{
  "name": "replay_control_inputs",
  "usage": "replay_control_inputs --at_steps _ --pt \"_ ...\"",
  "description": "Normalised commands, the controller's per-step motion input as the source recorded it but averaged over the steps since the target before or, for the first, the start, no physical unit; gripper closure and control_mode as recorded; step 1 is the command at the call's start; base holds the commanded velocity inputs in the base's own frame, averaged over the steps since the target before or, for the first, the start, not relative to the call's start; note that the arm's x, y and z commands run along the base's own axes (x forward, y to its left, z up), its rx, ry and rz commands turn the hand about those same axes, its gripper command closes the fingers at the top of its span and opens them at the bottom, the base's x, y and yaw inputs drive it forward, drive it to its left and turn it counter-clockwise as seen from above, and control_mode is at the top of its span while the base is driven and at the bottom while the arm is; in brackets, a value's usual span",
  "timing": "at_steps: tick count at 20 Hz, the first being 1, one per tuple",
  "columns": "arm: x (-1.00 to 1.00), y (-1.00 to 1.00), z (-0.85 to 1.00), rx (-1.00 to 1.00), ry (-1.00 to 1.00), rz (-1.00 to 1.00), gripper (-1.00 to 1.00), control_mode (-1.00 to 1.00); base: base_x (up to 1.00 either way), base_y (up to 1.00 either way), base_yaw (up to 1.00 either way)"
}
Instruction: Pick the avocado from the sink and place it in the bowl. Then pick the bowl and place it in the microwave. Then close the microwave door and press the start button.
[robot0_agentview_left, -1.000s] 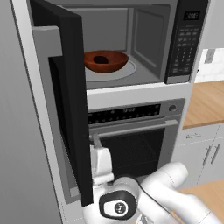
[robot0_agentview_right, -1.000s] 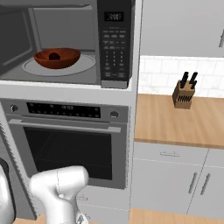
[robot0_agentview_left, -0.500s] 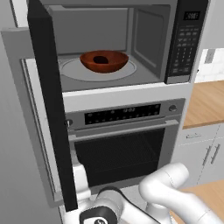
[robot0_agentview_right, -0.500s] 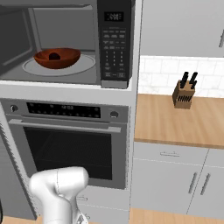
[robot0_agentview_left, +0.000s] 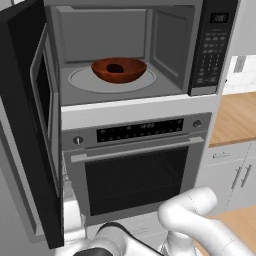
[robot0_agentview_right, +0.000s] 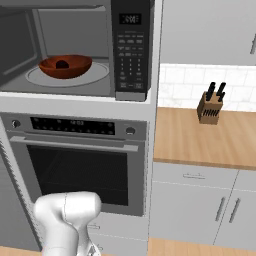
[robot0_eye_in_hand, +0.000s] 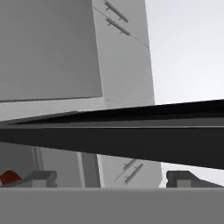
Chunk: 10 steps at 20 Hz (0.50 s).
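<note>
The bowl (robot0_agentview_left: 119, 70) is presenting as a wide, shallow reddish-brown wooden dish, sitting on the round pale turntable (robot0_agentview_left: 85, 82) inside the grey cavity of the microwave (robot0_agentview_left: 125, 47). The avocado (robot0_agentview_left: 115, 68) is lying in the middle of the bowl, small and nearly black, well below the rim. The right base view is showing the same arrangement, with the bowl (robot0_agentview_right: 65, 65) left of the dark keypad panel (robot0_agentview_right: 131, 50).

The microwave door (robot0_agentview_left: 30, 125) is standing open, swung out to the left of the cavity, its black edge facing the left base camera and its glass window seen at a steep angle. In the hand view the door (robot0_eye_in_hand: 131, 140) is crossing the picture as a broad black band just above the pincer.

The pincer (robot0_eye_in_hand: 111, 178) is showing its two dark finger tips (robot0_eye_in_hand: 41, 177) far apart at the bottom of the hand view; the jaws are standing wide and are gripping nothing. Whether a tip is touching the door cannot be told from these pictures. A red sliver of the bowl (robot0_eye_in_hand: 8, 177) is appearing just beside the left tip, beyond it.

The steel oven (robot0_agentview_left: 135, 165) is sitting directly under the microwave. On the wooden worktop (robot0_agentview_right: 200, 137), well apart to the right, a knife block (robot0_agentview_right: 210, 106) is standing.
</note>
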Motion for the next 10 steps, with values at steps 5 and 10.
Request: replay_control_inputs --at_steps 5,10 --pt "0.00 0.35 -0.71 -0.06 -0.14 -0.03 -1.00 -1.00 0.00 0.00 0.00" --pt "0.08 0.58 -0.36 -0.03 -0.06 0.00 -1.00 -1.00 0.00 0.00 0.00"
